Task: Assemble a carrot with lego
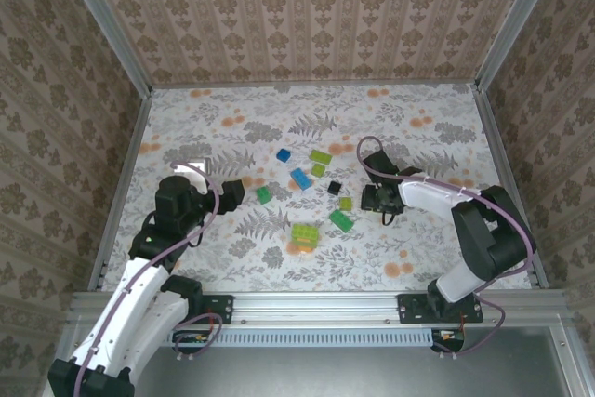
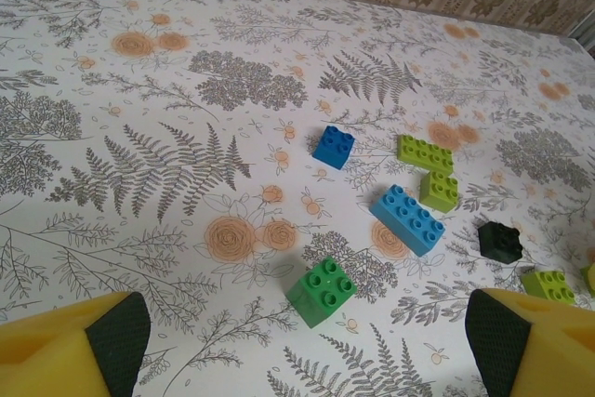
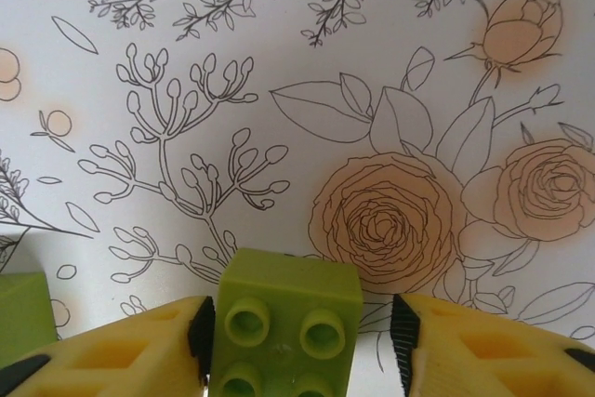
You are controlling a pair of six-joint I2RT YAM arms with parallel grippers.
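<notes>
Right gripper (image 3: 299, 334) straddles the light green brick (image 3: 288, 297), jaws part-closed, one pad (image 3: 402, 334) clear of it: centre the brick, then close squarely. Left gripper (image 2: 307, 346) wide open, empty

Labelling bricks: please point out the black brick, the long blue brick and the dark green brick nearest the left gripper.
black brick (image 2: 500, 241): left wrist view, top middle.
long blue brick (image 2: 407, 219): left wrist view, studded top, mid-length.
dark green brick (image 2: 322, 291): left wrist view, centre of studded top.
</notes>
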